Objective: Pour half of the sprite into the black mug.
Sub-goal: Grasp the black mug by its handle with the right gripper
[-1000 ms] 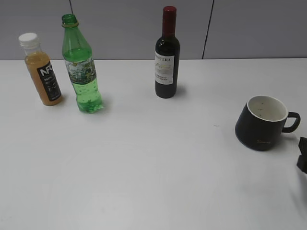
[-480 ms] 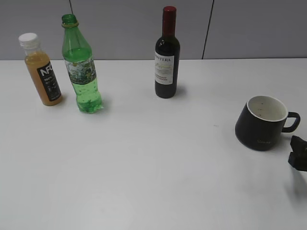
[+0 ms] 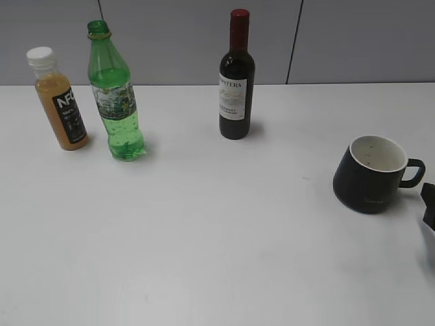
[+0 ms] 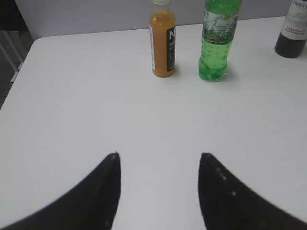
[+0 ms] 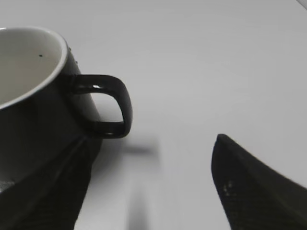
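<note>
The sprite is a tall green capped bottle standing upright at the back left; it also shows in the left wrist view. The black mug, white inside, stands at the right with its handle pointing right; it also shows in the right wrist view. My right gripper is open and empty, just in front and to the right of the mug's handle; only its edge shows in the exterior view. My left gripper is open and empty over bare table, well short of the sprite.
An orange juice bottle with a white cap stands left of the sprite. A dark wine bottle with a red cap stands at the back centre. The white table ends at a grey wall behind.
The right gripper at the right edge shifted slightly near the mug's handle. The bottles and mug have not moved.
</note>
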{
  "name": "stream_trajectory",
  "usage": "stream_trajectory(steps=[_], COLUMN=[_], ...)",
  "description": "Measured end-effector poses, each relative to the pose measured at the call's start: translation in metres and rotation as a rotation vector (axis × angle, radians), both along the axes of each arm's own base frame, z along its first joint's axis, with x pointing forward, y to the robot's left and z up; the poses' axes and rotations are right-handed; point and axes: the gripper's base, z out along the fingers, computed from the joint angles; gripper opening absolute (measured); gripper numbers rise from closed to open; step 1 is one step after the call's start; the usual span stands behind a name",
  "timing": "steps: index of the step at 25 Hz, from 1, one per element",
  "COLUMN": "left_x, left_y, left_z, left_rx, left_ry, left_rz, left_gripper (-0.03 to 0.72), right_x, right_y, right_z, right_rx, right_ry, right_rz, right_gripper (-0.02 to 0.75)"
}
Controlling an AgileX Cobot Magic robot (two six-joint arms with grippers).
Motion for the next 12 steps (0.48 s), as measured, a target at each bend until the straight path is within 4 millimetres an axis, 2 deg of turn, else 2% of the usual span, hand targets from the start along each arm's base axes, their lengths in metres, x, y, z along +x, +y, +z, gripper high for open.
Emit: stream_trajectory(steps=[5, 12], left_x=[0.0, 0.0], left_y=[0.0, 0.0], left_z=[0.0, 0.0], left_rx=[0.0, 0.0], left_ry=[0.0, 0.0], left_rz=[0.0, 0.0], left_gripper=[0.38, 0.365], right_x=[0.014, 0.019], right_y=[0.002, 0.001], right_z=[-0.009, -0.012], right_rx=[0.007, 0.008], right_ry=[0.014, 0.016], right_rz=[0.053, 0.056], right_gripper=[0.593, 0.592])
